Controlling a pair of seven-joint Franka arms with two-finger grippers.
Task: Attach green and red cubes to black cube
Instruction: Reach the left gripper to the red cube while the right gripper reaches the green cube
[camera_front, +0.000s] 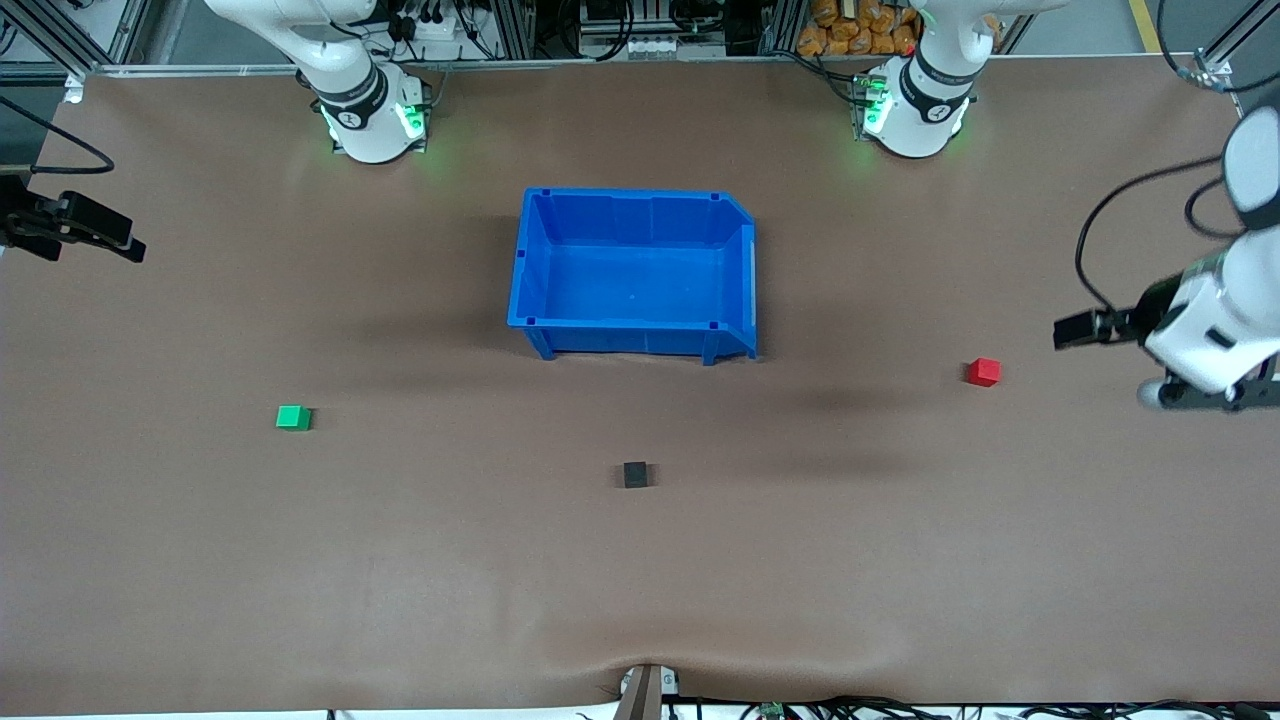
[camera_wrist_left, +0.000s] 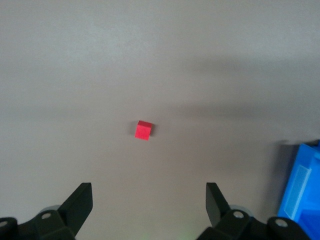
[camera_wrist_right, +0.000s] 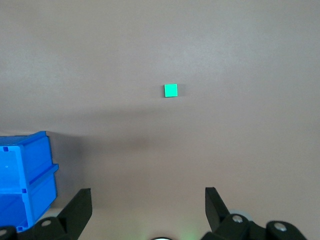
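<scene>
The black cube sits alone on the brown table, nearer to the front camera than the blue bin. Toward the right arm's end of the table lies the green cube, also seen in the right wrist view. The red cube rests toward the left arm's end and shows in the left wrist view. My left gripper hangs open and empty, high over the table's end beside the red cube. My right gripper is open and empty too, high over the other end of the table.
A blue bin with nothing in it stands mid-table between the two arm bases; its corner shows in each wrist view. The brown table is flat at the front edge.
</scene>
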